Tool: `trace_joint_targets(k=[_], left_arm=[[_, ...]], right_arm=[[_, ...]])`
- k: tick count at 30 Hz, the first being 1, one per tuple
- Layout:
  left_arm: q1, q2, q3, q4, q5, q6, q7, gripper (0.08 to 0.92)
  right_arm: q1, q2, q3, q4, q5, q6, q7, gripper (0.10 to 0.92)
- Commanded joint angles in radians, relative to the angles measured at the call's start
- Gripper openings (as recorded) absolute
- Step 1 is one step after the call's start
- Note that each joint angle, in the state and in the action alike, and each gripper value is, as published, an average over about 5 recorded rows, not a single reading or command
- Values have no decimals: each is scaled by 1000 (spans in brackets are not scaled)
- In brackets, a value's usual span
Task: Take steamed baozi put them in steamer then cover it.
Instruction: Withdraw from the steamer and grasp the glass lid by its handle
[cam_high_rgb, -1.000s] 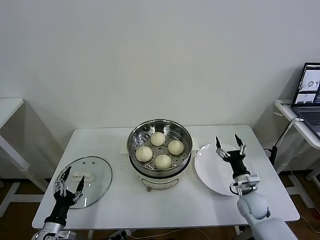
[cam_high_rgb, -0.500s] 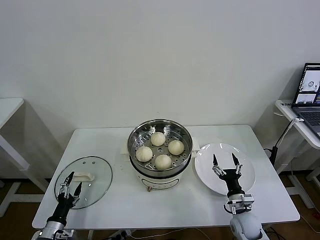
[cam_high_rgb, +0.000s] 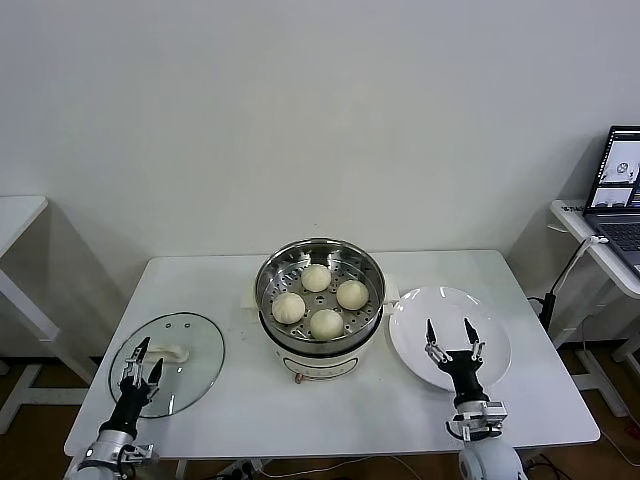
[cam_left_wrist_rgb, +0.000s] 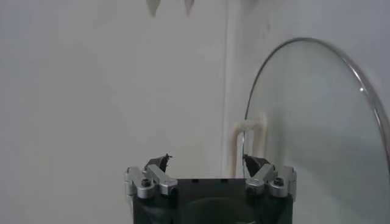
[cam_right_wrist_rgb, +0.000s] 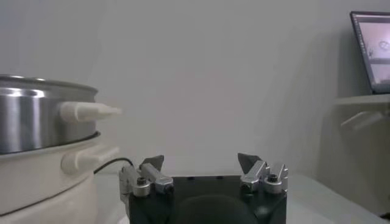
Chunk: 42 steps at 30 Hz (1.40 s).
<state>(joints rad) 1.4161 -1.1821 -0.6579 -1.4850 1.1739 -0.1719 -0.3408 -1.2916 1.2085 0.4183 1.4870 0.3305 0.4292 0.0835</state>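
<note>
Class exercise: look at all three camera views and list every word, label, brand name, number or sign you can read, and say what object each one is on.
None can be read.
Laptop screen: shows small window shapes, too small and blurred to read.
Steamer and its white base: no legible brand or marking.
Cover: no print visible.
White plate: plain, no print visible.

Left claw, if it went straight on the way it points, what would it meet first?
Probably the round clear glass lid: the open left claw hangs over its near rim, aimed at the white handle, though its height is unclear.
</note>
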Motion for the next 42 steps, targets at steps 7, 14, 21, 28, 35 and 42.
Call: trace_joint_targets(k=[7,14,21,28,35,42], left_arm=[[-92,-1,15,69,31,11,-17,823],[-112,-6,27,85,31,12,-17,823],[-134,-8,36,119,33,12,-15,823],[-142,-11,37,134,37,13,-7,803],[-150,-10,37,155,40,15,7,622],[-158,-16,37,177,39,9,10,414]], right_arm=[[-15,21,16,-23,-44,19,-14,823],[-18,26,21,-21,-53,23,-16,823],[-22,26,26,-17,-58,25,-16,823],[-24,27,30,-19,-62,30,-16,823],[-23,25,30,-3,-62,28,-13,823],[-25,25,30,5,-63,29,-12,823]])
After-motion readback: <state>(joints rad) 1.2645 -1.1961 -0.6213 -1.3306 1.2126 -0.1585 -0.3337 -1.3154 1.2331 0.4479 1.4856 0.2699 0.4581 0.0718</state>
